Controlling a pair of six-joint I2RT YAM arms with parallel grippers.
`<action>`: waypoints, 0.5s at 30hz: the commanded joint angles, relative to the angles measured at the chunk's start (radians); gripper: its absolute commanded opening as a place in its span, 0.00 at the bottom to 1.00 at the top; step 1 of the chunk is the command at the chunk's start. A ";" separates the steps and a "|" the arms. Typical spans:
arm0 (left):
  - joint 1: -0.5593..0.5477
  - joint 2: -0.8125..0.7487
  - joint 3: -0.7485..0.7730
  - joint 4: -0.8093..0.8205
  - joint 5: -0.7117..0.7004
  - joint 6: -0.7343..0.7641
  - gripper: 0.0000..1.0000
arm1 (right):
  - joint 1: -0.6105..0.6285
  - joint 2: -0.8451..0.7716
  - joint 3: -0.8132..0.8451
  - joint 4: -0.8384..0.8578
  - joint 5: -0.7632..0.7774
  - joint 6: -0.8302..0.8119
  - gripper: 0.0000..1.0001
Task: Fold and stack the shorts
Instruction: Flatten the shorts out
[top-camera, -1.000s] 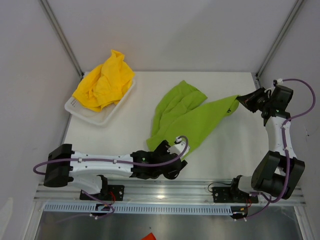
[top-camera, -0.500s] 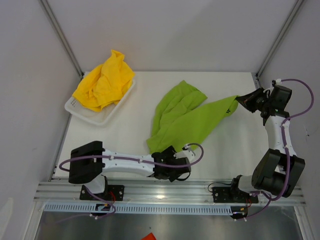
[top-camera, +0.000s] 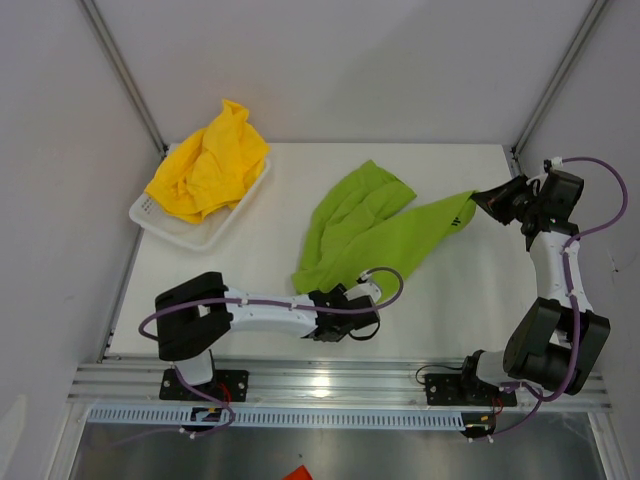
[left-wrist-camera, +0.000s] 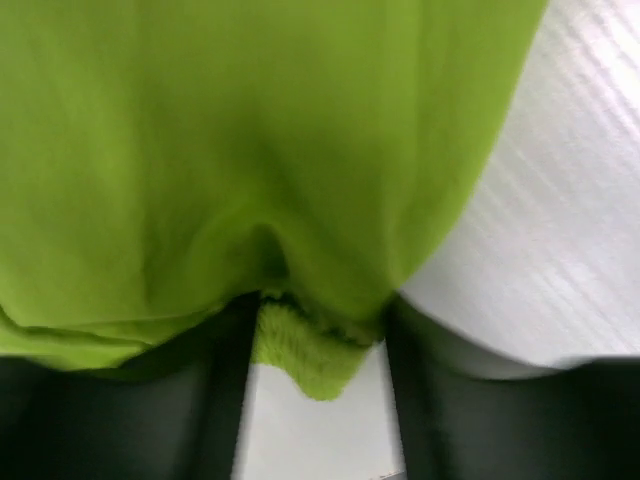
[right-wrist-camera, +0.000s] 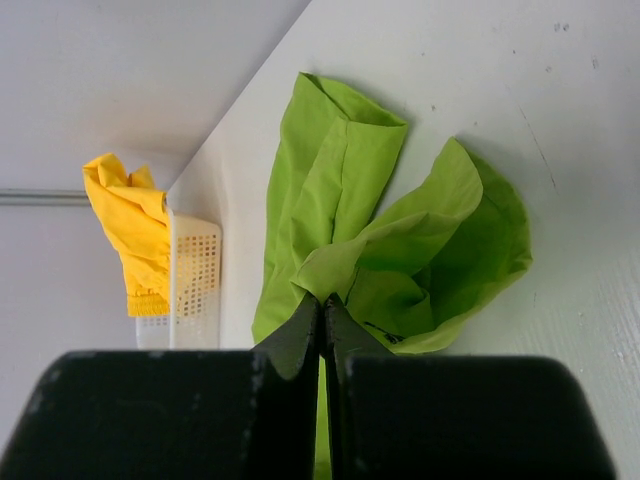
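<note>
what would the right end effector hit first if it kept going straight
The lime green shorts: the right end effector is pinching one corner, and the rest lies straight ahead.

- Lime green shorts (top-camera: 375, 235): soft fabric, creased and partly folded over itself. They lie diagonally across the middle of the counter (top-camera: 250, 270), from near-left to far-right.
- A small dark logo (top-camera: 459, 221) sits close to the far-right corner. That corner is pinched in the right hand (top-camera: 487, 201).
- The ribbed near hem is between the left hand's closing fingers.
- Yellow shorts (top-camera: 208, 165): a crumpled heap in the white basket (top-camera: 175, 232) at the far left, well apart from the green pair.
</note>
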 joint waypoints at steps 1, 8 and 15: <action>0.011 -0.013 -0.013 0.065 0.056 0.009 0.45 | 0.002 -0.005 0.023 0.013 -0.004 -0.003 0.00; 0.012 -0.015 -0.024 0.058 0.157 0.088 0.01 | 0.000 -0.057 0.087 -0.201 0.137 -0.063 0.00; 0.075 -0.225 -0.144 0.265 0.833 0.051 0.02 | 0.006 -0.103 0.184 -0.367 0.411 -0.137 0.00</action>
